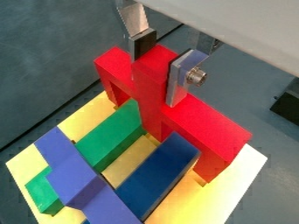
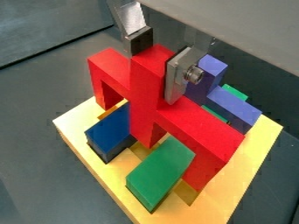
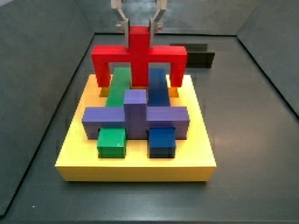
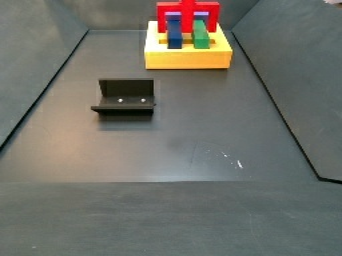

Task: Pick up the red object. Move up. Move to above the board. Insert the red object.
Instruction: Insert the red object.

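Observation:
The red object (image 1: 211, 127) is an arch with a central stub. It is held just above the far end of the yellow board (image 1: 233, 201), its legs hanging above the board's surface in both wrist views (image 2: 193, 122). My gripper (image 1: 162, 74) is above it, with one silver finger on each side of the stub's top and both against it. A side view shows the gripper (image 3: 139, 22) coming straight down onto the stub of the red object (image 3: 111, 57). The board (image 3: 135, 166) carries purple (image 3: 135, 112), green (image 3: 111, 140) and blue (image 3: 162, 140) blocks.
The dark fixture (image 4: 124, 97) stands on the grey floor, well away from the board (image 4: 187, 58). It shows behind the board in a side view (image 3: 201, 57). Dark walls enclose the floor on all sides.

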